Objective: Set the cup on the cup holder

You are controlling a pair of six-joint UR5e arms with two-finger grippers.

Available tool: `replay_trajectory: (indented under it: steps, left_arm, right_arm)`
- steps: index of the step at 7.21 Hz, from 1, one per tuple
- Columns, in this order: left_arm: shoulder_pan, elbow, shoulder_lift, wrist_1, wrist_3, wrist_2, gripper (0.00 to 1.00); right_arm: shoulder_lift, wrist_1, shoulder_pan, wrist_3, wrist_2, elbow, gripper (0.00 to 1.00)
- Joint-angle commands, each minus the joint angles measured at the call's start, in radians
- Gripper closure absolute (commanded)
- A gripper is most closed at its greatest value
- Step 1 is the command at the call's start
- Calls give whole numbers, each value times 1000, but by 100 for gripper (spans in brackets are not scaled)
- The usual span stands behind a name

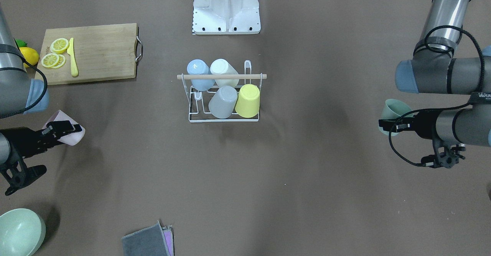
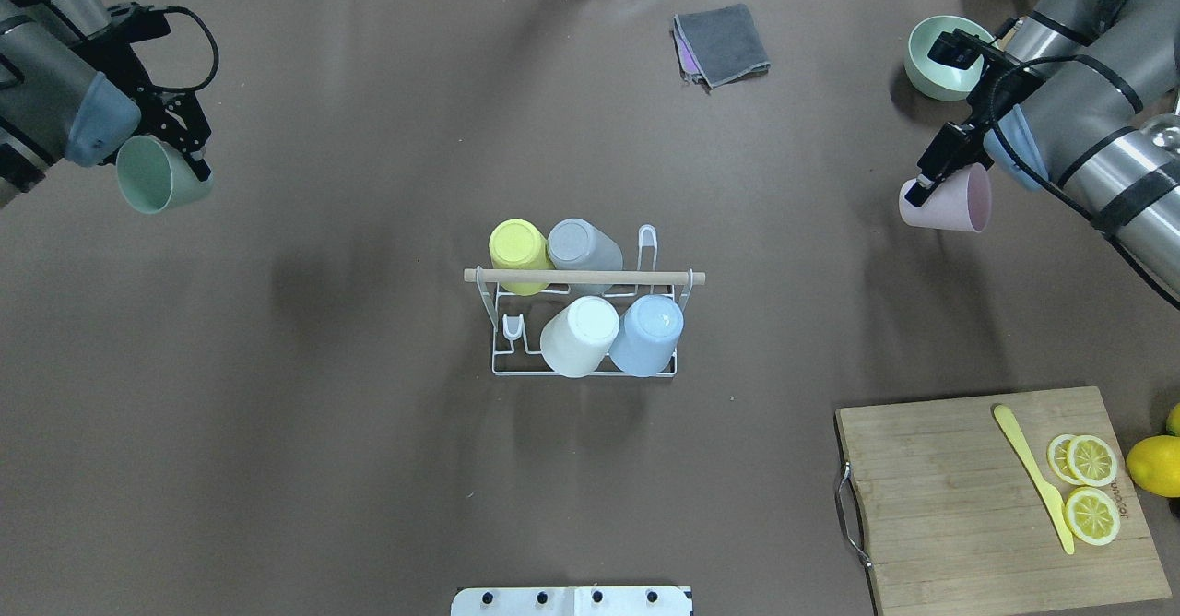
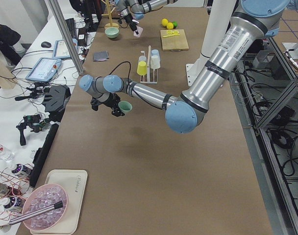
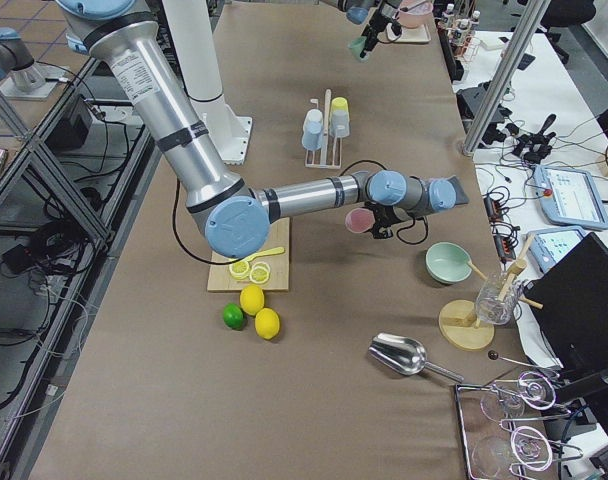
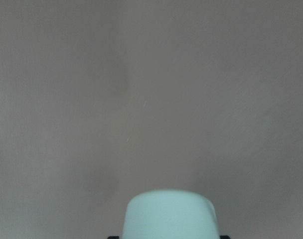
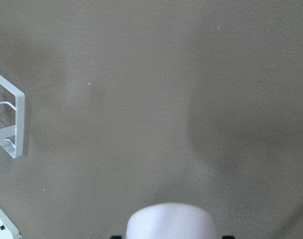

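The white wire cup holder (image 2: pixel 498 372) with a wooden rod handle (image 2: pixel 584 277) stands mid-table and also shows in the front view (image 1: pixel 222 120). It carries a yellow cup (image 2: pixel 518 244), a grey cup (image 2: pixel 583 245), a white cup (image 2: pixel 581 335) and a blue cup (image 2: pixel 648 333), all upside down. My left gripper (image 2: pixel 191 160) is shut on a green cup (image 2: pixel 157 175), held above the table far to the holder's left. My right gripper (image 2: pixel 925 186) is shut on a pink cup (image 2: pixel 959 198), far to the holder's right. Each wrist view shows its cup's base: the green cup (image 5: pixel 170 214) and the pink cup (image 6: pixel 171 221).
A wooden cutting board (image 2: pixel 949 496) with lemon slices (image 2: pixel 1091 487) and a yellow knife (image 2: pixel 1032 487) lies at the near right, a lemon (image 2: pixel 1154 465) beside it. A green bowl (image 2: pixel 936 63) and a grey cloth (image 2: pixel 724 42) lie at the far right. A white base plate (image 2: pixel 572 600) sits at the near edge.
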Motion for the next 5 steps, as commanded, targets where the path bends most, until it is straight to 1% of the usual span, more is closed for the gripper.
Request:
replay_trajectory:
  steps: [1, 2, 3, 4, 5]
  left_arm:
    - [-24, -3, -3, -368, -278, 32, 100]
    - [-15, -2, -3, -543, -395, 158, 100]
    - [17, 0, 1, -761, -553, 287, 100]
    - [50, -6, 1, -931, -671, 428, 100]
    - [66, -9, 1, -1045, -738, 520, 100]
  right_arm:
    - [-22, 186, 23, -32, 151, 1, 64]
    - [-25, 272, 40, -60, 180, 1, 66]
    - [-22, 365, 43, -98, 229, -1, 65]
    - [-16, 445, 62, -176, 299, -1, 65]
    - [-15, 473, 65, -316, 382, -4, 65]
